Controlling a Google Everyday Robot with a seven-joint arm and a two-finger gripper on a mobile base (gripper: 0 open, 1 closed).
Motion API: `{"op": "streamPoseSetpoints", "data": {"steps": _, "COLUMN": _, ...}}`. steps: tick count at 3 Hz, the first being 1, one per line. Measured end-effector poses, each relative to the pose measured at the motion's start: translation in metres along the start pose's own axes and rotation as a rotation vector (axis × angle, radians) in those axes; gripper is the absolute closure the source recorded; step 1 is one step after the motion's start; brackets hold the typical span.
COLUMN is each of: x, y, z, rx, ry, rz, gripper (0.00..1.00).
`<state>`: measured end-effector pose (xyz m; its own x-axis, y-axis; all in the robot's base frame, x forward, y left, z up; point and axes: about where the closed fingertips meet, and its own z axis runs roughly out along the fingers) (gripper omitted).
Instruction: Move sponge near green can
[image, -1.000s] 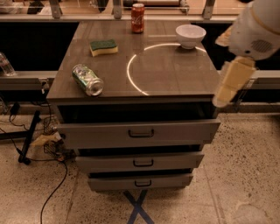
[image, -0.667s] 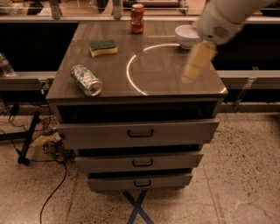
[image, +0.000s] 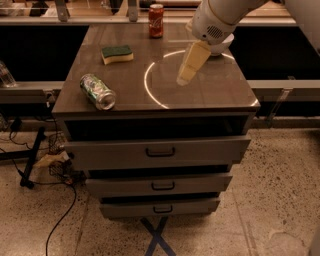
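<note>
The sponge (image: 117, 54), dark green on top with a pale yellow base, lies flat on the cabinet top at the back left. The green can (image: 97, 91) lies on its side near the front left edge, its shiny end facing the front right. My gripper (image: 184, 76) hangs over the middle of the top, right of both and touching neither. It points down and to the left from the white arm (image: 220, 17).
A red cola can (image: 156, 20) stands at the back edge. A white bowl (image: 220, 45) sits at the back right, partly hidden by the arm. The cabinet top (image: 225, 92) sits over a stack of drawers (image: 160, 150), stepped open.
The arm has swung left, from beyond the right edge of the top to above its middle, closer to the sponge. Sponge and cans have not moved.
</note>
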<state>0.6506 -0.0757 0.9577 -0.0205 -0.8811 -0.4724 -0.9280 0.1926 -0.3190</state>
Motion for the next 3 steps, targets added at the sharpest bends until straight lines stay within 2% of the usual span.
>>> {"op": "streamPoseSetpoints", "data": {"steps": 1, "x": -0.004, "y": -0.016, "z": 0.016, "rx": 0.047, "ry": -0.082, "rz": 0.051, "gripper": 0.00}}
{"op": "streamPoseSetpoints", "data": {"steps": 2, "x": -0.014, "y": -0.061, "z": 0.069, "rx": 0.070, "ry": -0.215, "rz": 0.111, "gripper": 0.00}}
{"op": "streamPoseSetpoints", "data": {"steps": 3, "x": -0.037, "y": -0.099, "z": 0.125, "rx": 0.061, "ry": -0.321, "rz": 0.150, "gripper": 0.00}}
